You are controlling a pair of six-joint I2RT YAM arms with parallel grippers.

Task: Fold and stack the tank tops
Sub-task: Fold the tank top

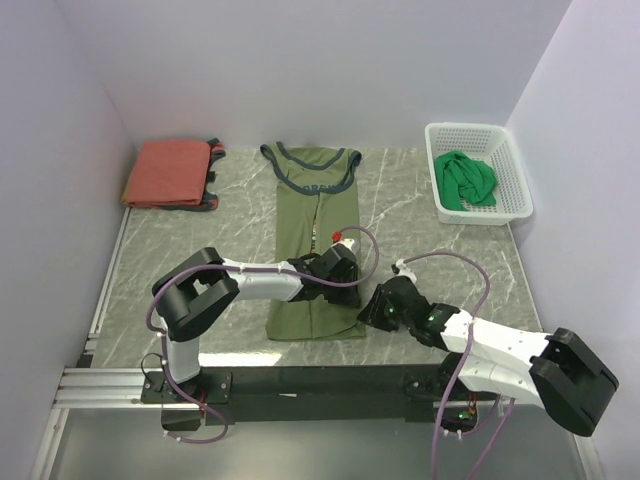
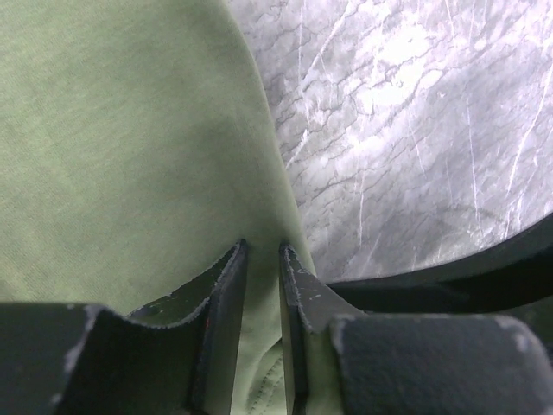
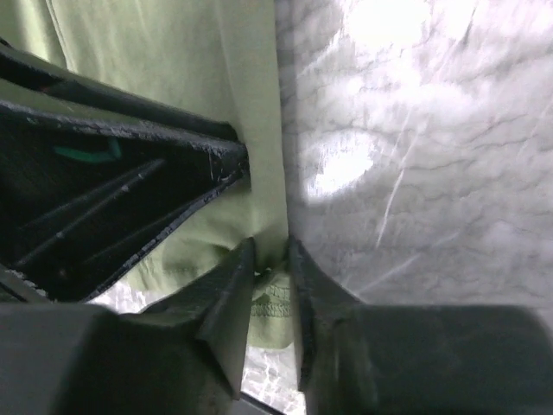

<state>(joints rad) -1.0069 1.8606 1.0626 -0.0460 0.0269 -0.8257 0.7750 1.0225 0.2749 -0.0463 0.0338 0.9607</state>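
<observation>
The olive green tank top (image 1: 312,240) lies lengthwise mid-table as a narrow strip, navy neckline at the far end and hem near me. My left gripper (image 1: 337,268) is closing on its right edge; in the left wrist view (image 2: 262,246) olive cloth (image 2: 130,147) fills the narrow gap between the fingers. My right gripper (image 1: 374,311) is still closing on the near right hem corner; the right wrist view (image 3: 270,246) shows the stitched hem (image 3: 278,298) lying between the fingers. The rust-red top (image 1: 168,172) lies folded at the far left. The bright green top (image 1: 465,180) is bunched in the basket.
The white mesh basket (image 1: 513,165) stands at the far right by the wall. Grey marble tabletop (image 1: 420,230) shows between the olive top and the basket. The left arm's black gripper body (image 3: 130,199) sits just beside my right fingers. Walls close in on the left, back and right.
</observation>
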